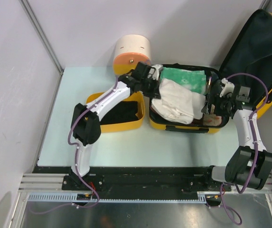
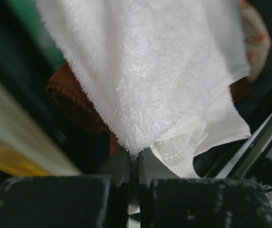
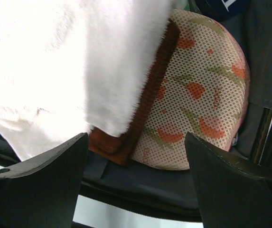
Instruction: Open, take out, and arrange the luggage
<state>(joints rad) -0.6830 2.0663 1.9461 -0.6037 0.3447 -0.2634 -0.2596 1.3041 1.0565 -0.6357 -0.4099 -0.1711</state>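
The luggage [image 1: 166,126] lies open on the desk [image 1: 126,147], right of centre, its lid propped up at the far right. The left fingers [image 2: 133,166] are clenched on a corner of the white towel [image 1: 176,100] at the case's far-left rim. The right fingers [image 1: 215,103] hang spread and empty over its near-right end.

The pinch takes only a thin hem, so the towel could slip free on a lift, or drag along the rust-brown cloth [image 3: 145,109] beneath it.

The overhead view shows both arms and the yellow tub [image 1: 126,127] to the left. Only the left wrist view shows the pinch itself. The right wrist view best reveals a floral mesh pouch [image 3: 197,90] beside that cloth.
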